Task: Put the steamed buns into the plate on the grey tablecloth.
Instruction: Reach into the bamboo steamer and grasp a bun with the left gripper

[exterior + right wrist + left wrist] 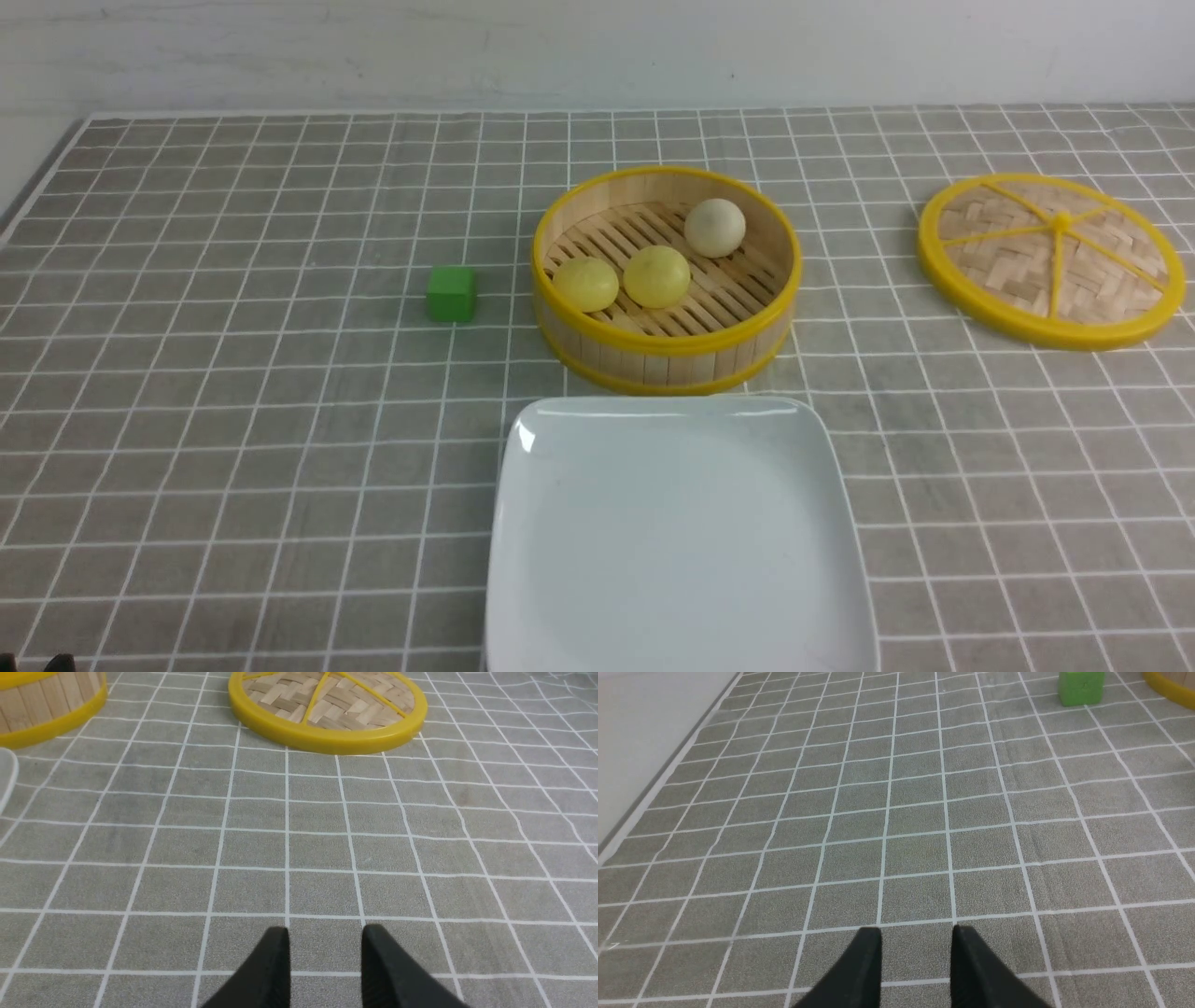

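Note:
Three steamed buns lie in a round bamboo steamer [666,353]: two pale yellow ones [586,283] [656,276] side by side and an off-white one [715,227] behind them. The white square plate [677,532] sits bare just in front of the steamer on the grey tablecloth [233,392]. Only the tip of my left gripper shows in the front view, at the bottom left corner. My left gripper [916,938] hovers over bare cloth, jaws apart with nothing between them. My right gripper [325,938] is likewise open and empty above the cloth, short of the steamer lid [327,707].
A green cube [452,293] stands left of the steamer, also seen as the green cube [1080,687] in the left wrist view. The woven yellow-rimmed lid [1050,259] lies flat at the far right. The steamer wall [46,704] and plate edge [7,777] show beside the right gripper. A wall runs behind the table.

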Robot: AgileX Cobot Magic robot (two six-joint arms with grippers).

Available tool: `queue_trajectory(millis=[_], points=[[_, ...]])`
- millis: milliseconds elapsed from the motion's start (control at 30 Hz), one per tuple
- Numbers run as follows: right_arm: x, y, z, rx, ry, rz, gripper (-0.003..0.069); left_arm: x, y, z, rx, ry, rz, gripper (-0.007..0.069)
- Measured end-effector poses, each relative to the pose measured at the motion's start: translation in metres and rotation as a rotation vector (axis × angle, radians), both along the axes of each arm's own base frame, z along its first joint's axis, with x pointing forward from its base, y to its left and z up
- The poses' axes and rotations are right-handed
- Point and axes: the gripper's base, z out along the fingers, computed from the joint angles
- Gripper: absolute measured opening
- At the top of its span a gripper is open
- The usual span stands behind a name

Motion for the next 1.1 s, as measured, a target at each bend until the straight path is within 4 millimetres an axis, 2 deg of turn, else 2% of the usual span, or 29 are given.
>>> queue_trajectory(millis=[667, 733, 800, 833, 900, 933, 967, 1033, 1100], points=[[0.000, -0.001, 0.001, -0.025, -0.012, -0.002, 0.0240, 0.000, 0.000, 0.000, 0.001, 0.000, 0.000, 0.0240], [0.001, 0.000, 0.001, 0.024, -0.023, -0.008, 0.0240, 0.000, 0.000, 0.000, -0.015, 0.000, 0.003, 0.0240], [0.001, 0.004, 0.001, 0.231, -0.038, -0.031, 0.0240, 0.000, -0.003, 0.000, -0.128, -0.007, 0.010, 0.0240], [0.001, 0.007, 0.002, 0.441, -0.043, -0.052, 0.0240, 0.000, -0.006, 0.000, -0.307, -0.009, 0.027, 0.0240], [0.002, 0.011, 0.002, 0.624, -0.041, -0.071, 0.0240, 0.000, -0.010, 0.001, -0.505, -0.005, 0.043, 0.0240], [0.002, 0.014, 0.003, 0.821, -0.034, -0.089, 0.0240, 0.000, -0.014, 0.001, -0.717, 0.006, 0.063, 0.0240], [0.002, 0.016, 0.003, 0.938, -0.027, -0.102, 0.0240, 0.000, -0.017, 0.002, -0.871, 0.017, 0.079, 0.0240], [0.002, 0.018, 0.004, 1.031, -0.023, -0.110, 0.0240, 0.000, -0.021, 0.003, -1.066, 0.035, 0.100, 0.0240], [0.002, 0.018, 0.004, 1.076, -0.020, -0.112, 0.0240, 0.000, -0.022, 0.004, -1.161, 0.040, 0.106, 0.0240]])
